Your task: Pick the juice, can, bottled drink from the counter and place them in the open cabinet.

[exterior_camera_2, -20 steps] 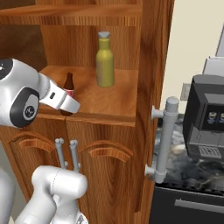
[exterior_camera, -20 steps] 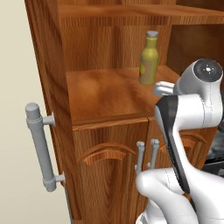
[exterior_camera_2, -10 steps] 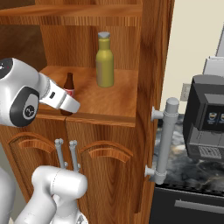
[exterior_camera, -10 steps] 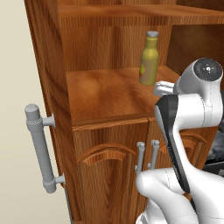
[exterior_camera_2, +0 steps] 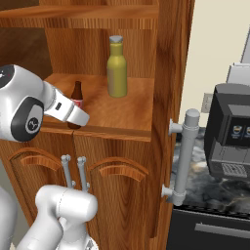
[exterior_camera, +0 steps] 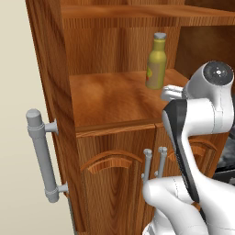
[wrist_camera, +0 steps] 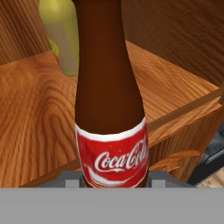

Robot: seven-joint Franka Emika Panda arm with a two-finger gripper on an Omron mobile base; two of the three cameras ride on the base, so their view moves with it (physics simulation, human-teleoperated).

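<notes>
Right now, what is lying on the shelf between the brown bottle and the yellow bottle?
Nothing: in the right base view, bare wooden shelf separates the brown bottle from the yellow bottle.

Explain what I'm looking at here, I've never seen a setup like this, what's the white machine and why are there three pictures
The white machine is a robot arm on a driving base, in a simulated kitchen. Two pictures come from cameras on the base, behind the arm to its left and right. The third comes from a camera on the hand, looking along the end effector.

In front stands an open wooden cabinet. On its shelf stands a yellow juice bottle. Nearer the shelf's front edge is a small brown cola bottle with a red label. The end effector is shut on it, low at the label; the bottle is upright and seems to rest on the shelf.

To the right, beyond the cabinet, a dark machine sits on a marbled counter.
</notes>
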